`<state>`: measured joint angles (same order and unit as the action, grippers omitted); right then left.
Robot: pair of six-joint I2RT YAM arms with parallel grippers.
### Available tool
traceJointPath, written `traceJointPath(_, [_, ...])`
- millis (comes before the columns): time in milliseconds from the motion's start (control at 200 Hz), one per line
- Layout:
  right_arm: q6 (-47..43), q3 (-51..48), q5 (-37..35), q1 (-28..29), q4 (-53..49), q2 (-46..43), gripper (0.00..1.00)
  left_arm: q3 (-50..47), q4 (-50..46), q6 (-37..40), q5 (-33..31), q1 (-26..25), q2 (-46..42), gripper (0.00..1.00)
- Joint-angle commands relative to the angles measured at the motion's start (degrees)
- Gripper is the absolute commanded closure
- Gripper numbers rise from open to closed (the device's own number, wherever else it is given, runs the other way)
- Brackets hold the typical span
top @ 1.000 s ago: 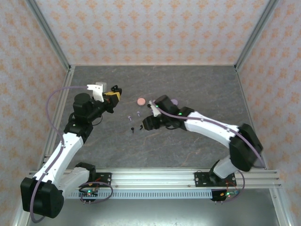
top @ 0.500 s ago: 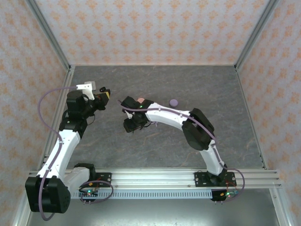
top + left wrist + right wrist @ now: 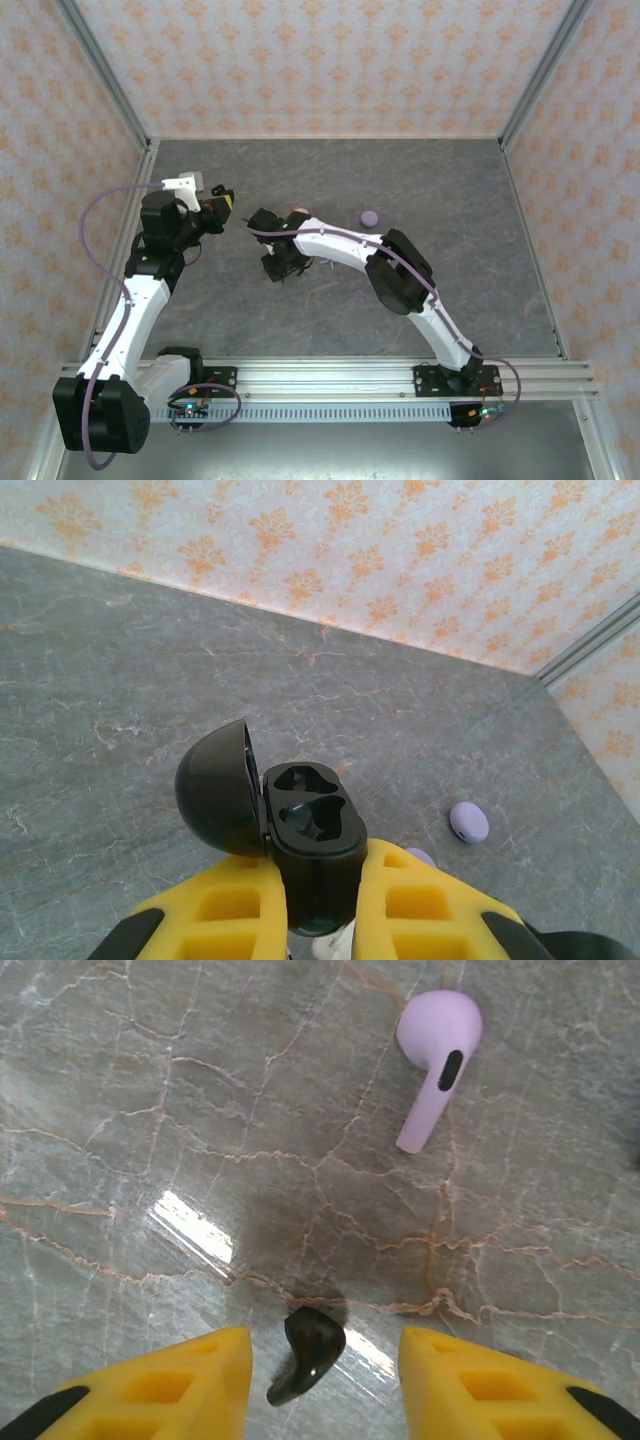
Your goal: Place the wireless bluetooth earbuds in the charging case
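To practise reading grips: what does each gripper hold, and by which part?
The left gripper clamps the open black charging case by its lower body. The right gripper holds nothing: its open jaws straddle a black earbud.

We read no text, label, brand, number or sign anywhere. Black charging case (image 3: 315, 880), lilac earbud (image 3: 437, 1055), black earbud (image 3: 310, 1350): no legible marking on any. Wallpaper (image 3: 320, 60): orange ornament, no letters.
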<state>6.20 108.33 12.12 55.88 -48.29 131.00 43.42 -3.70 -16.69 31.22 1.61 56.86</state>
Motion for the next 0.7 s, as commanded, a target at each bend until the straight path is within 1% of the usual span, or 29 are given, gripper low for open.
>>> traceJointPath(0, [-0.8,2.4,-1.9,0.8,-3.0,1.6,0.58,2.0,-0.9,-0.7,1.0,0.5,-0.8,1.0])
traceJointPath(260, [-0.9,2.2,-2.1,1.0,-3.3,2.7,0.63,1.8,-0.9,-0.7,0.9,0.6,-0.6,1.0])
traceJointPath(515, [-0.8,1.1,-2.5,1.0,-1.9,3.7,0.65,1.5,-0.7,-0.9,1.3,0.5,-0.7,1.0])
traceJointPath(696, [-0.6,1.2,-2.5,1.0,-0.8,4.0,0.69,1.5,-0.7,-1.0,1.5,0.5,-0.9,1.0])
